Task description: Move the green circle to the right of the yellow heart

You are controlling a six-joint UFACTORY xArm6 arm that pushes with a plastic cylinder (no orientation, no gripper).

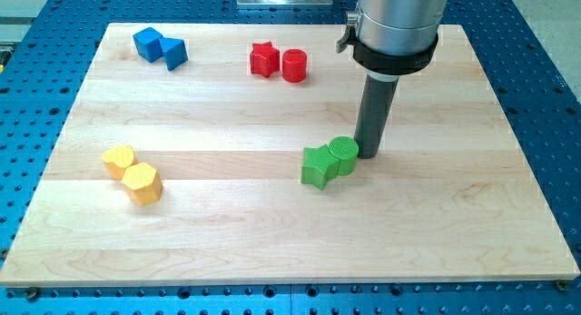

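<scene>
Green circle (343, 154), centre-board, touching a green star (319, 166) at its 8 o'clock: seemingly light, rigid, slides easily. My tip (369, 155), a bare rod clamping nothing, touches its 3 o'clock flank; yellow heart (118, 160) far at 9 o'clock.

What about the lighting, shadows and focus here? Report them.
Camera view: even, soft light on the board, no strong glare; blocks cast only faint short shadows. The green circle and my tip beside it on the view's right are sharp; the yellow blocks too. The arm's upper part is cut off at the view's top.
</scene>
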